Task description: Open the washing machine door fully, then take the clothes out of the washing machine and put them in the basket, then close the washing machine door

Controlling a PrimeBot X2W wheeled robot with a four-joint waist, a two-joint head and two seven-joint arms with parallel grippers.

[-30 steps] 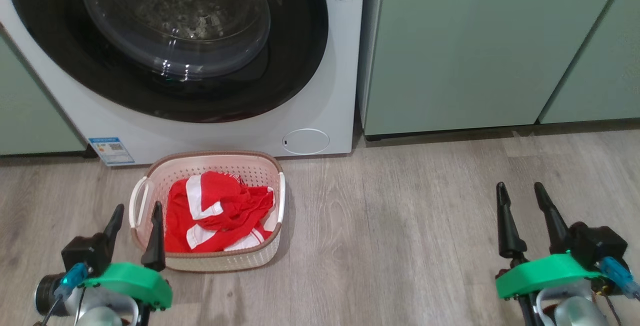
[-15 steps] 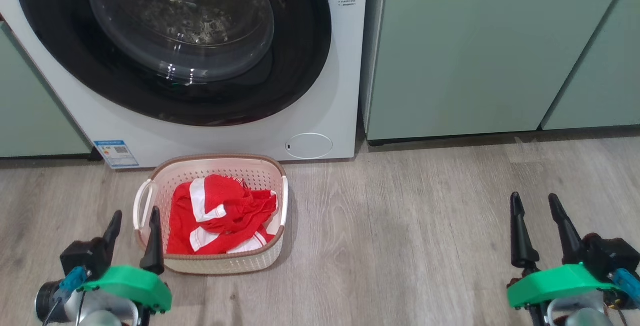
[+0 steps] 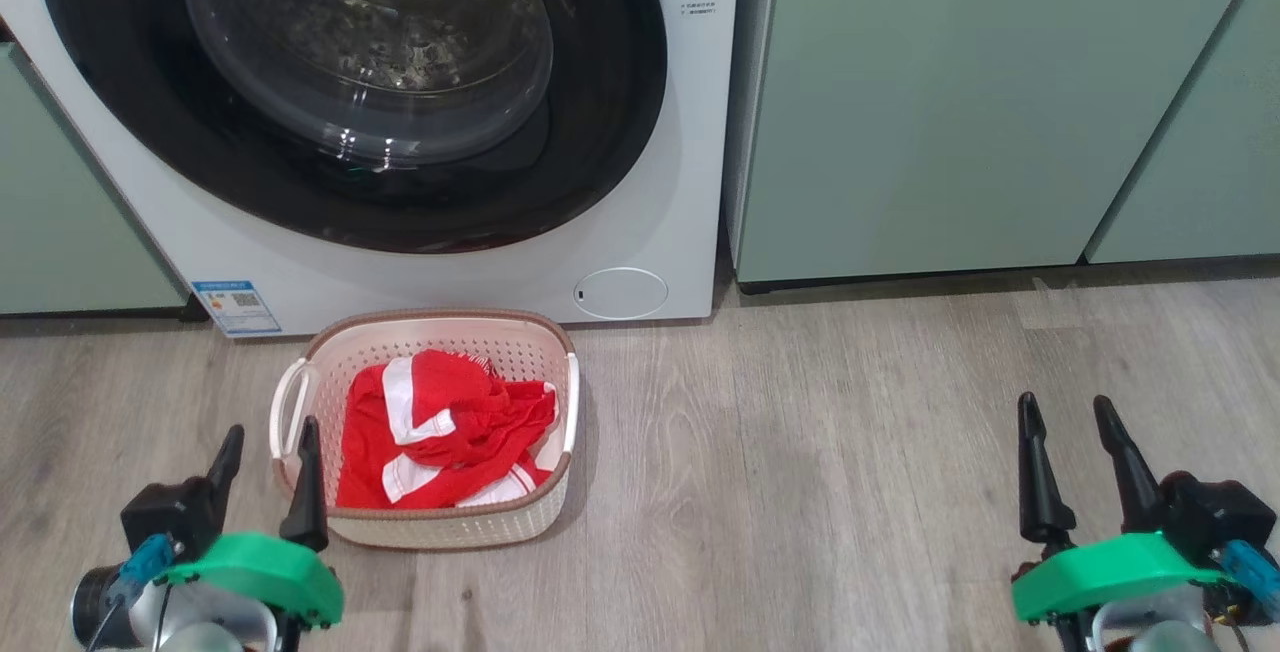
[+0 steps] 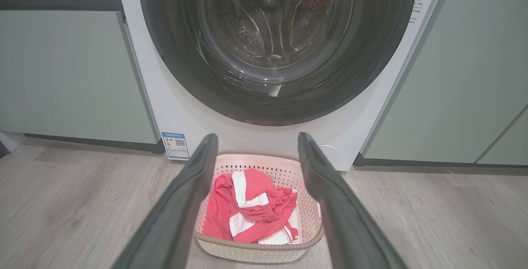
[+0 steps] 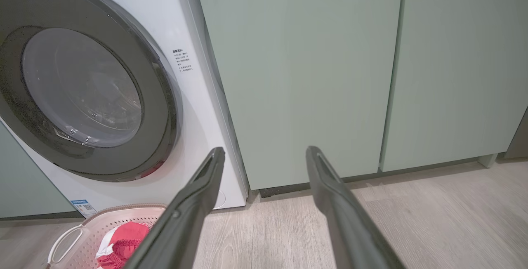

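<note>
The washing machine (image 3: 650, 182) (image 4: 173, 112) (image 5: 194, 95) stands with its round black-rimmed door (image 3: 355, 82) (image 4: 276, 46) (image 5: 82, 91) shut flat against its front. On the floor before it sits the cream basket (image 3: 440, 527) (image 4: 307, 203) (image 5: 78, 230), and the red and white clothes (image 3: 440, 432) (image 4: 247, 211) (image 5: 121, 244) lie in it. My left gripper (image 3: 270, 444) (image 4: 258, 139) hovers open and empty just left of the basket's near corner. Far to the right, my right gripper (image 3: 1065, 410) (image 5: 266, 151) is open and empty above the floor.
Pale green cabinets (image 3: 950, 102) (image 5: 309, 75) flank the washer on the right, and another (image 3: 60, 232) (image 4: 62, 67) on the left. Grey wood-look floor (image 3: 800, 482) stretches between the basket and my right gripper.
The whole head view has shifted a little down and right, so the camera moved. Both grippers stay open and sit slightly lower in the picture.
</note>
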